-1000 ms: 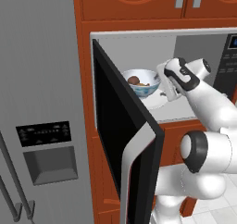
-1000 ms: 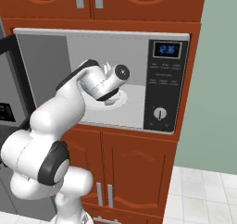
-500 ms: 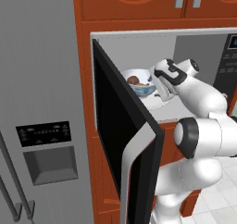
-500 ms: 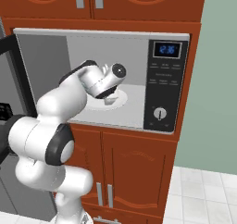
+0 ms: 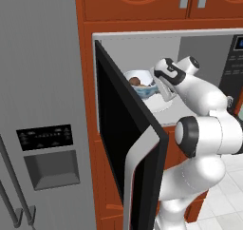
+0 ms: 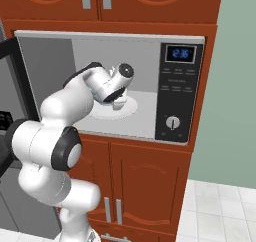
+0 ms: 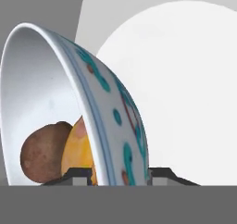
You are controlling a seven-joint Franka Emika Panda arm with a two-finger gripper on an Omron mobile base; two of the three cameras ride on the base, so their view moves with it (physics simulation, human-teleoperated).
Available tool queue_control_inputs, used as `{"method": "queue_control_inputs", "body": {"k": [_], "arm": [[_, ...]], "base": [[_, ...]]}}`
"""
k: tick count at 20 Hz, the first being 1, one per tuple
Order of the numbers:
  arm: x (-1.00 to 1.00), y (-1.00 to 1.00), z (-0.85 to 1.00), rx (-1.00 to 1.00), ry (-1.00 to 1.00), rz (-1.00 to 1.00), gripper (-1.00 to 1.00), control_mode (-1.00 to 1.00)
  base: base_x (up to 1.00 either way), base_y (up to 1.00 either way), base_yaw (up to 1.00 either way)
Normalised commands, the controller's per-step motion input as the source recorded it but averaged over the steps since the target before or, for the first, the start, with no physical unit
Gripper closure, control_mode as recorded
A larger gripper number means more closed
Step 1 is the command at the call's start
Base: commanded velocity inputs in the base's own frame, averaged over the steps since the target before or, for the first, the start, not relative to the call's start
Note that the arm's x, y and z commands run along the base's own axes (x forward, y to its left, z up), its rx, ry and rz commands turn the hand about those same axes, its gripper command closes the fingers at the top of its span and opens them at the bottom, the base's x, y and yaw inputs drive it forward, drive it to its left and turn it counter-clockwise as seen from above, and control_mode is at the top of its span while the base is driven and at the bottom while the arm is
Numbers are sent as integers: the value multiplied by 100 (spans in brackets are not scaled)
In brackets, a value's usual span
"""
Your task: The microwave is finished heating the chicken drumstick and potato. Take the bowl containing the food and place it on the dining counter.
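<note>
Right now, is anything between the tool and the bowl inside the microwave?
Nothing visible. The tool straddles the bowl wall, one fingertip inside by the food, one outside. The door is swung open, leaving the way out free.

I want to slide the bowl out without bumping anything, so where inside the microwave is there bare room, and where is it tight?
Free: the white turntable toward the control panel, and the cavity floor in front of it. Crowded: the door side, where the bowl with the food sits close to the open microwave door, the tool astride the bowl's wall.
</note>
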Motion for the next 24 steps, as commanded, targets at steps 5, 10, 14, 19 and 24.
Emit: {"method": "queue_control_inputs", "body": {"k": [5,10,14,19,24], "arm": [[-1,0,0,0,-2,0,100,-100],[-33,-3,0,0,-7,0,100,-100],[-90,-31,13,0,-19,-4,100,-100],[-100,-42,64,0,-15,-7,100,-100],[-100,-16,99,0,-2,-5,100,-100]], "base": [[0,0,0],[0,0,0],[0,0,0],[0,0,0],[0,0,0]]}}
